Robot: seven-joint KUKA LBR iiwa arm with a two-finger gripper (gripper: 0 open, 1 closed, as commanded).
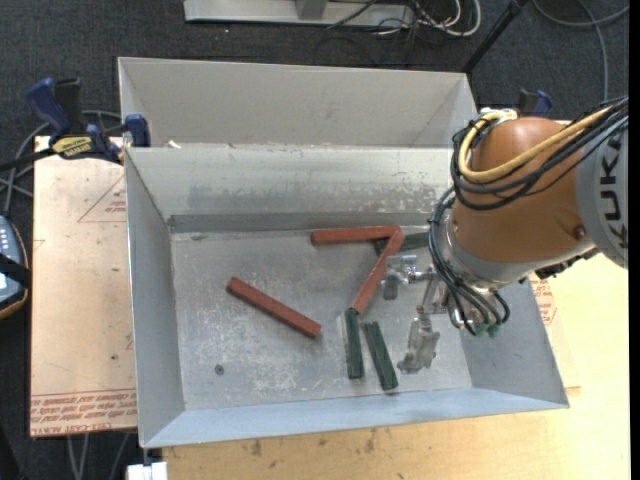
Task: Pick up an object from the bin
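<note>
My gripper (408, 311) hangs under the orange cover at the bin's right side, open, with bare floor between its fingers. One fingertip (421, 348) is low beside two dark green sticks (354, 344) (380, 356) lying side by side just to its left. The other finger (397, 271) is close to the upper end of a slanted red-brown stick (374, 278). That stick meets a second red-brown stick (350, 235) lying flat along the back of the floor.
A third red-brown stick (272, 306) lies aslant near the middle of the bin floor, apart from the others. The arm and its orange cover hide part of the bin's right wall.
</note>
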